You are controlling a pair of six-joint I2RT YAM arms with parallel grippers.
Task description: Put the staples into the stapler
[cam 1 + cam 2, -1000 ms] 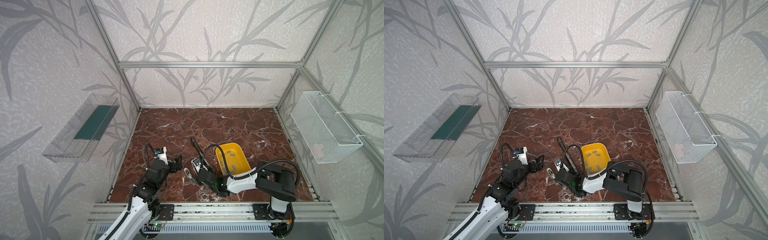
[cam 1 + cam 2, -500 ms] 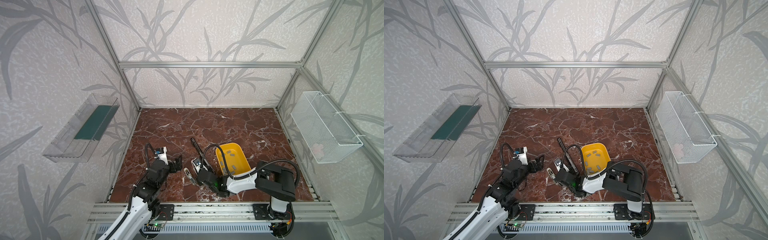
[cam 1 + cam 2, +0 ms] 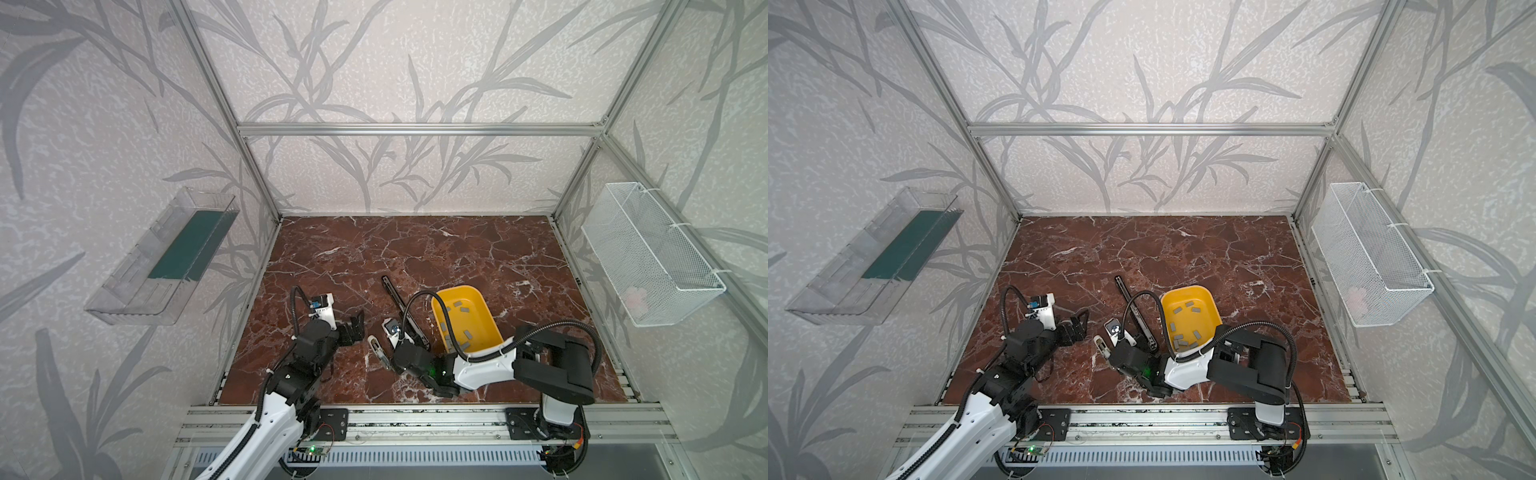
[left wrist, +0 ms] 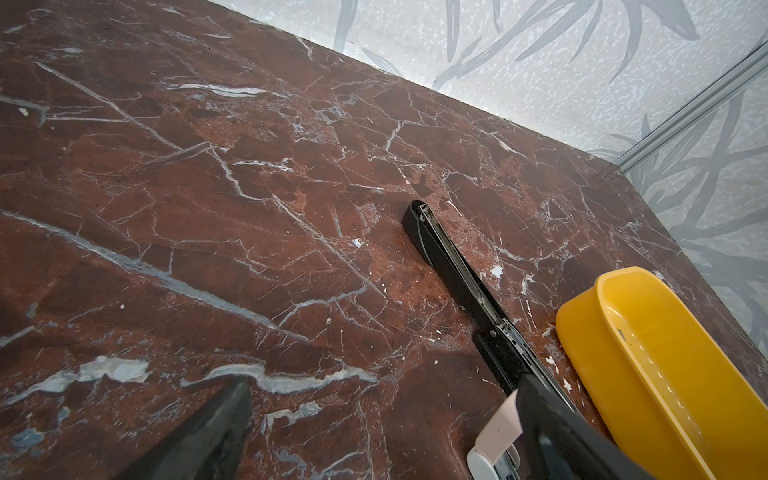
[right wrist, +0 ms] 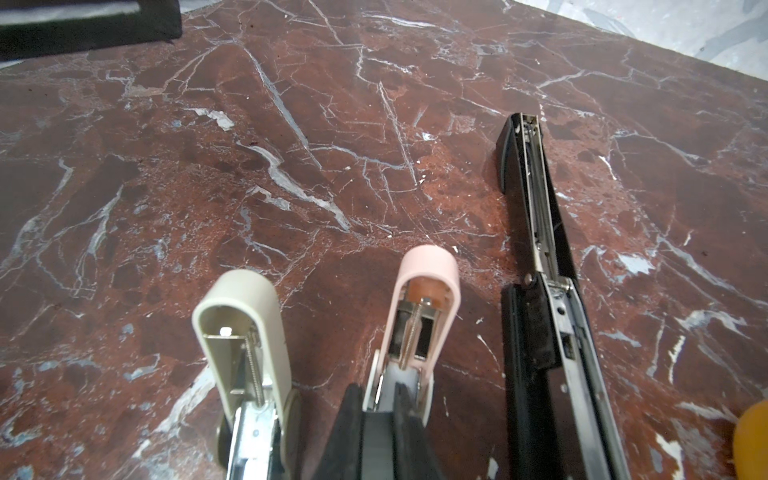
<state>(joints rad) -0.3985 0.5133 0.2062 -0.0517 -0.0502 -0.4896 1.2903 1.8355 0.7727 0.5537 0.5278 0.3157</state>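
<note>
None of the staples (image 3: 1196, 333) has been loaded yet. All the grey strips in sight but one lie loose in the yellow tray (image 3: 1185, 289), which sits on the table (image 3: 415, 249) just beside the long black stapler (image 3: 401, 307). Three staplers lie side by side, each folded open with its channel facing up: a beige stapler (image 5: 245, 324), a pink stapler (image 5: 428, 291) and the black one. The right gripper (image 5: 378, 395) is low over the middle one, and its jaws appear closed on a grey strip at the channel of the pink stapler, which suggests this is the one being filled. The left gripper (image 3: 353, 328) hovers over bare table on the far side of the beige stapler from the tray, with its jaws wide apart and nothing in them. The step in hand looks like putting the strip into the stapler while the free arm stays idle. The next move probably calls for the right gripper to seat its strip in the pink stapler and let go. The strip has to line up with the narrow channel, and whether that channel is empty cannot be told from here.
</note>
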